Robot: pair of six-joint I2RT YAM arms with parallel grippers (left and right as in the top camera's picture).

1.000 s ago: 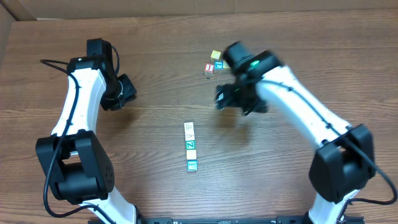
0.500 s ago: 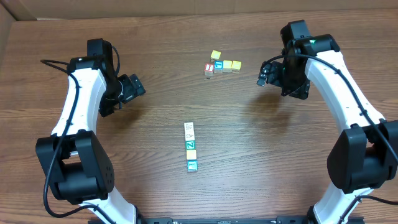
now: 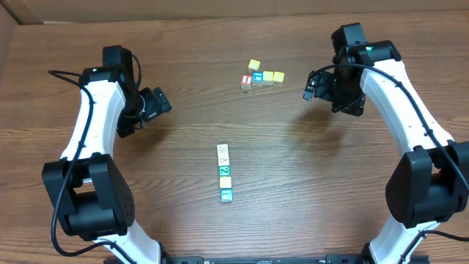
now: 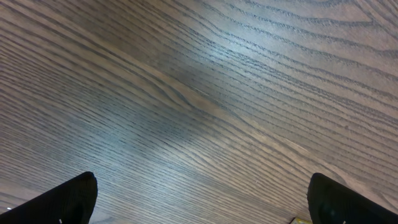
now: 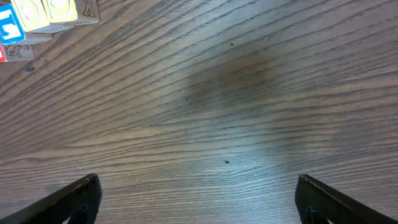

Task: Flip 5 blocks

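Observation:
Five blocks lie in a short line in the middle of the table in the overhead view: two white ones (image 3: 223, 150) (image 3: 223, 160), a green Z block (image 3: 225, 170), a pale yellow one (image 3: 226, 181) and a teal one (image 3: 226, 195). My left gripper (image 3: 160, 103) hovers far to their upper left, open, with bare wood between its fingertips (image 4: 202, 205). At the upper right, my right gripper (image 3: 310, 86) also stands open over bare wood (image 5: 199, 199). Neither wrist view shows the line of blocks.
A separate cluster sits at the back: a red-and-white cube (image 3: 247, 81), a blue cube (image 3: 257, 77) and three brighter yellow cubes (image 3: 267, 76). Its edge shows at the top left of the right wrist view (image 5: 37, 12). A cardboard wall (image 3: 15, 15) borders the back left.
The right arm swung from beside the back cluster out to the right, then held still. The left gripper's jaws spread wider.

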